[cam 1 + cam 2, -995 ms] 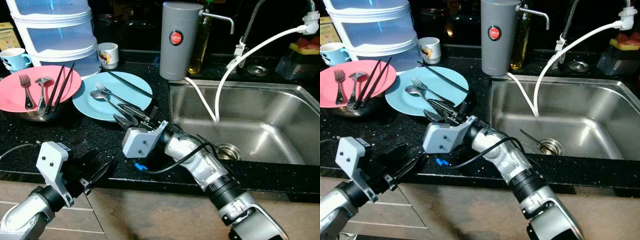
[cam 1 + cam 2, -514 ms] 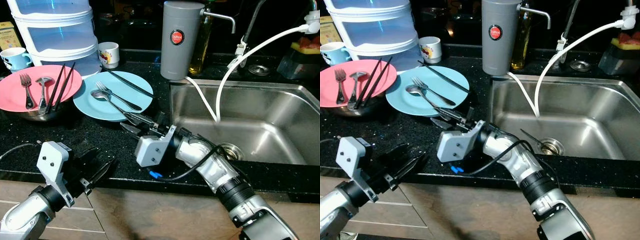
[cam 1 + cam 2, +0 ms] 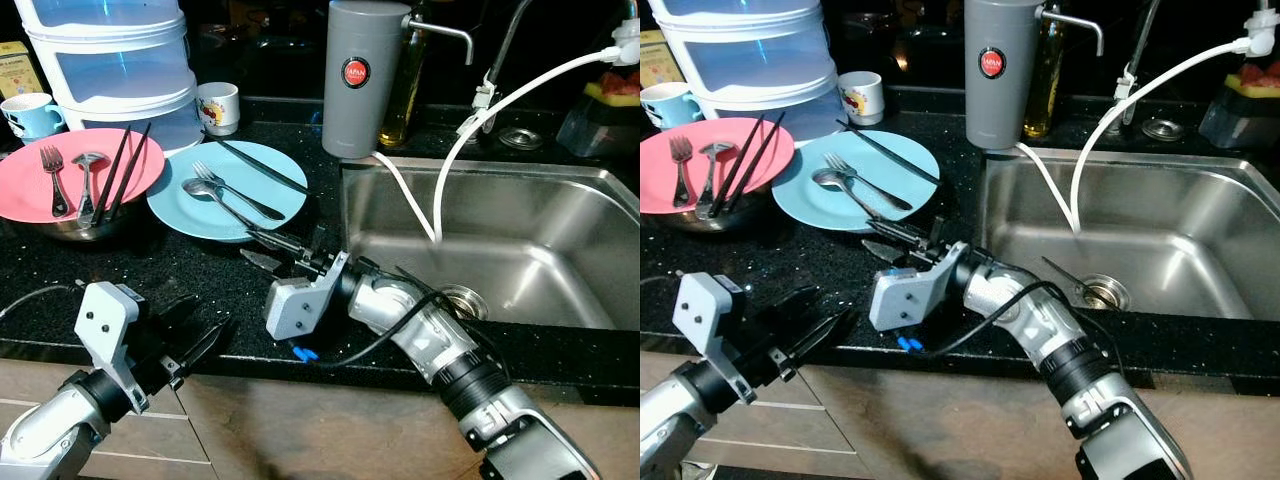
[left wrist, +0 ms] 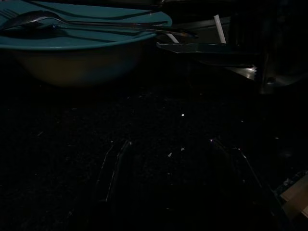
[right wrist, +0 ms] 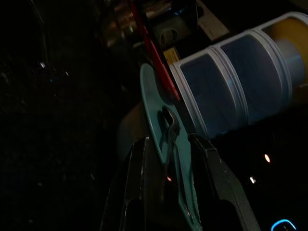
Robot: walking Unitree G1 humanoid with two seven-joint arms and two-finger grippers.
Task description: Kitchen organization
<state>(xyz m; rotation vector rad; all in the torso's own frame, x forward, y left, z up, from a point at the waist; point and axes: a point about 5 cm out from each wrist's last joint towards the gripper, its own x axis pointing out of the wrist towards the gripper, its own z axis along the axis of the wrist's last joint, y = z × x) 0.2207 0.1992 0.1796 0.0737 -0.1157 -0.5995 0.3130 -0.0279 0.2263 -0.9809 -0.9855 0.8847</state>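
The right gripper (image 3: 272, 250) is parked low over the black countertop (image 3: 190, 270), right at the near rim of the blue plate (image 3: 226, 190). Its two black fingers are spread, one on each side of the plate's edge, and nothing is clamped between them. That part is seen best from the right wrist view, where the plate is caught edge-on running up between the fingers, with a spoon (image 5: 168, 126) lying on it.

From the head views more is laid out: a fork (image 3: 236, 191) and a spoon are lying across the blue plate, plus a single black chopstick (image 3: 258, 167) along its far side. A pink plate (image 3: 75, 172) is set on a metal bowl to the left, loaded with a fork, a spoon and a pair of chopsticks. A stack of clear containers (image 3: 110, 65), two mugs, a grey water filter (image 3: 358, 80) and the steel sink (image 3: 490, 240) are also picked up there.

The left gripper (image 3: 195, 345) is held at the counter's front edge, fingers slightly apart and empty. Its wrist view is very dark; the blue plate's underside and the cutlery handles on top are just made out.
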